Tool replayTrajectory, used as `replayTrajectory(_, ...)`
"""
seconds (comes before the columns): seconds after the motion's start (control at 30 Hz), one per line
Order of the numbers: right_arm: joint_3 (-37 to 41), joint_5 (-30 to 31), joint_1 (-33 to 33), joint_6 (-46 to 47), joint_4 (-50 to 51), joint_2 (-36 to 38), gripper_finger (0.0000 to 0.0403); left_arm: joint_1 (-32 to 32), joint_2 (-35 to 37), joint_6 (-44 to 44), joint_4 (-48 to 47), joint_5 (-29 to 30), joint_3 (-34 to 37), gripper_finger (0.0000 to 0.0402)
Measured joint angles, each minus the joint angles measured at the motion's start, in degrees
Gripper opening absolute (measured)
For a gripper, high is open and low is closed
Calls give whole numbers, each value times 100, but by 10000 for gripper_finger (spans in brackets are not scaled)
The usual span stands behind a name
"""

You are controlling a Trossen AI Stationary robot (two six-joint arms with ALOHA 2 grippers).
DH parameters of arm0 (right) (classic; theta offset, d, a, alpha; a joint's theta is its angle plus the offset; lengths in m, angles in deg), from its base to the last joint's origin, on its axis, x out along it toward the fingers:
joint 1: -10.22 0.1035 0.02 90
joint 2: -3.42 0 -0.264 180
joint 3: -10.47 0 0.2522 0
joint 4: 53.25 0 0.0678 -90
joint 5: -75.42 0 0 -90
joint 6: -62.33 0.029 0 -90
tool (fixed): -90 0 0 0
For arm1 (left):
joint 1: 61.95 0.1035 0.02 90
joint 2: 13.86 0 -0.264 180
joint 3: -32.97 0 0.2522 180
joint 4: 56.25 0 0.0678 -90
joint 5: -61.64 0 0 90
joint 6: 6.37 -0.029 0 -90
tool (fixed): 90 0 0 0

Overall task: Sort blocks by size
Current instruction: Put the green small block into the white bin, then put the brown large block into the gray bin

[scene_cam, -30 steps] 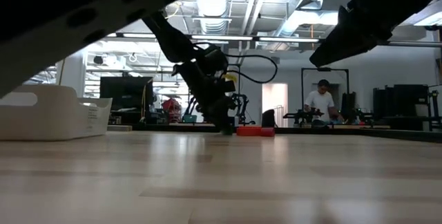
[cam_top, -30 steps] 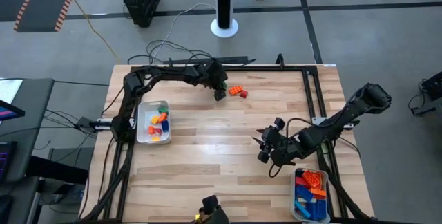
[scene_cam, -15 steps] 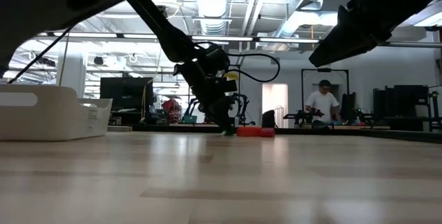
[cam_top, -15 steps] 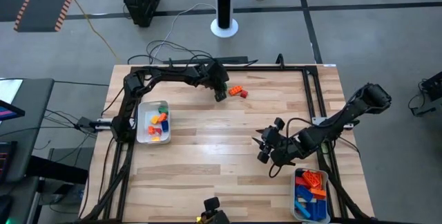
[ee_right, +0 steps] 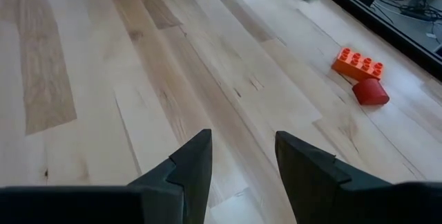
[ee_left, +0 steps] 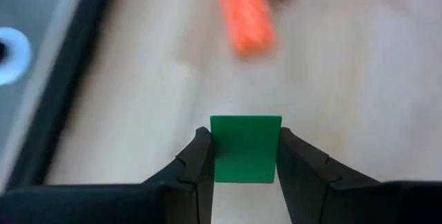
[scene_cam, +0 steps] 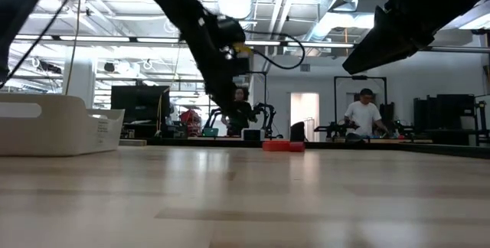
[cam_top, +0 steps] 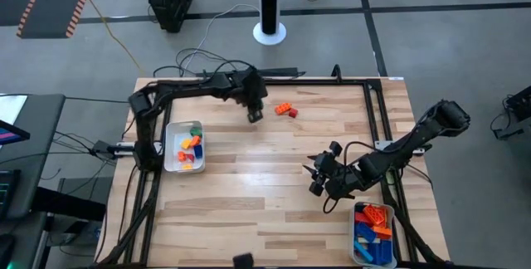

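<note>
Nearest me, at the table's front right corner, my right-hand tray is well loaded: blue and orange blocks heaped in it, most of them looking like longer pieces. Just beyond it my right gripper hangs over bare wood with its fingers parted and nothing between them, waiting.

Further back on the left side, the left-hand tray holds a smaller mix: orange, yellow, green, a bit of red, mostly short pieces as far as I can tell.

Now the far edge. My left gripper is clamped on a small green block, lifted off the table. Beside it, two pieces lie loose on the wood: an orange studded brick and a red block, touching or nearly so.

By my reckoning we're nearly done: one block in hand, two left on the table, everything else binned.
</note>
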Motion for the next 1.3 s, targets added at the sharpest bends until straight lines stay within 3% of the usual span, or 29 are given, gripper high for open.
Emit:
replayTrajectory(0.2, 0, -3, -261, -226, -20, 0, 187, -672, 1069, 238, -1409, -9, 839, 118)
replayTrajectory(0.33, 0, -85, -622, -594, -149, 0, 187, -1221, 2049, 903, -1700, -14, 1753, 118)
replayTrajectory(0.53, 0, -782, -1226, -1553, -788, -37, 187, -2087, 3643, 2235, -1794, 48, 2772, 119)
replayTrajectory(0.73, 0, -1329, -1600, -2255, -1583, -39, 187, -2467, 4610, 3364, -3071, 1231, 3463, 122)
replayTrajectory(0.87, 0, -1618, -1735, -2522, -2002, -39, 187, -2352, 4975, 3780, -3226, 1911, 3994, 128)
replayTrajectory(0.97, -2, -1708, -1812, -2548, -2072, -39, 187, -2215, 5028, 3728, -3317, 1968, 4097, 151)
replayTrajectory(1.17, -2, -1735, -1783, -2554, -2077, -39, 187, -1965, 5023, 3462, -3357, 1904, 3956, 226)
replayTrajectory(1.3, 80, -1735, -1724, -2922, -2285, -39, 187, -1787, 5026, 3310, -3352, 2076, 3564, 244)
